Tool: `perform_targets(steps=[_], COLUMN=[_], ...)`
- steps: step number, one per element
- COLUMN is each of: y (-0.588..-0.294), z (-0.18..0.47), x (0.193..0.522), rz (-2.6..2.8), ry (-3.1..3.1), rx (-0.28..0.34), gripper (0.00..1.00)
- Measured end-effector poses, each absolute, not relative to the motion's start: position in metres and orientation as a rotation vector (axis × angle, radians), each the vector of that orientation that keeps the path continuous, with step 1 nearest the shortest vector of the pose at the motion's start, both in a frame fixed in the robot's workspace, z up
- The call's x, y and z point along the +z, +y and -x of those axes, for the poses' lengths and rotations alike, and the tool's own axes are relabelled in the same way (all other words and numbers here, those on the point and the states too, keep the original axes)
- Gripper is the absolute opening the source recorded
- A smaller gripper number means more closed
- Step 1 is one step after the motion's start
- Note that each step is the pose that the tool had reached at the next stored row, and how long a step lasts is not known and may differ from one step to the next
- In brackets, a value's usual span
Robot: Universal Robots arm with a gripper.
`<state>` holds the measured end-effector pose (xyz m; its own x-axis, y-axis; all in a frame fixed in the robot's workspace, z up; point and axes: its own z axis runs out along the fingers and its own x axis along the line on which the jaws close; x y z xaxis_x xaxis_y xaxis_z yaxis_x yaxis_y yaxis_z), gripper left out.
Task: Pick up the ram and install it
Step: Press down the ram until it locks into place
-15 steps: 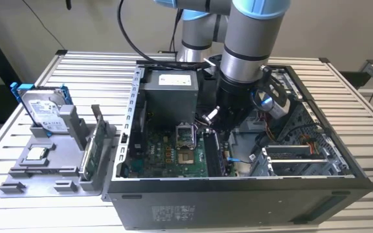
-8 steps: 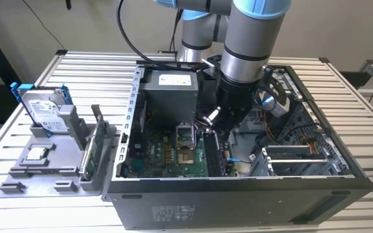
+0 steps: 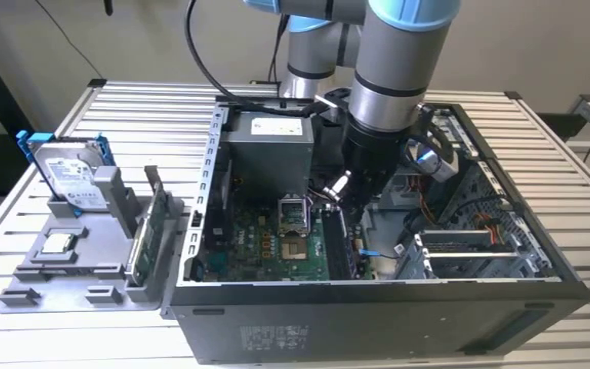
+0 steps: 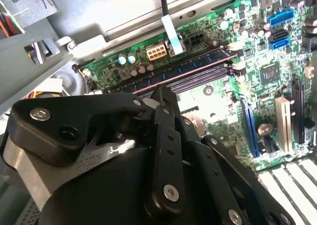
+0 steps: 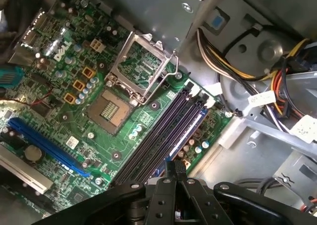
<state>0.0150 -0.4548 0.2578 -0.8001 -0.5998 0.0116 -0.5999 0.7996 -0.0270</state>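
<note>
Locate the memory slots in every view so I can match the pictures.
Exterior view: the memory slots are dark strips at the edge of the green motherboard, toward the exterior view's right.
Second wrist view: long dark parallel strips crossing the board.
First wrist view: dark diagonal strips beside the open processor socket.
Shared landmark: the green motherboard.

The ram (image 4: 188,64), a long dark thin stick, stands on edge along the slot row farthest from the socket (image 5: 141,69), parallel to the slots beside it; the first wrist view (image 5: 185,132) shows it too.
</note>
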Motion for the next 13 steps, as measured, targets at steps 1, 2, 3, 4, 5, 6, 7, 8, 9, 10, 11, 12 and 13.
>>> perform_targets(steps=[1, 2, 3, 4, 5, 6, 7, 8, 9, 10, 11, 12, 13], y=[-0.4548, -0.4548, -0.4548, -0.4548, -0.4548, -0.4548, -0.4548, -0.4548, -0.4548, -0.4548, -0.4548, -0.4548, -0.4548], z=[-0.015, -0.015, -0.015, -0.015, -0.015, -0.015, -0.0149, -0.0149, -0.0148, -0.0148, -0.0148, -0.0148, -0.0147], x=[0.2577, 0.2576, 0.2575, 0.2575, 0.2575, 0.2575, 0.2574, 0.2574, 0.2573, 0.2572, 0.2571, 0.257, 0.257], rz=[-1.006, -1.016, -1.025, -1.034, -1.045, -1.057, -1.068, -1.079, -1.089, -1.099, -1.109, -1.118, -1.127], ry=[-2.974, -2.97, -2.967, -2.964, -2.96, -2.956, -2.952, -2.949, -2.945, -2.941, -2.938, -2.935, -2.931], rx=[0.046, 0.046, 0.046, 0.046, 0.046, 0.046, 0.046, 0.046, 0.046, 0.046, 0.046, 0.046, 0.046], gripper=[0.11, 0.11, 0.11, 0.11, 0.11, 0.11, 0.11, 0.11, 0.11, 0.11, 0.11, 0.11, 0.11])
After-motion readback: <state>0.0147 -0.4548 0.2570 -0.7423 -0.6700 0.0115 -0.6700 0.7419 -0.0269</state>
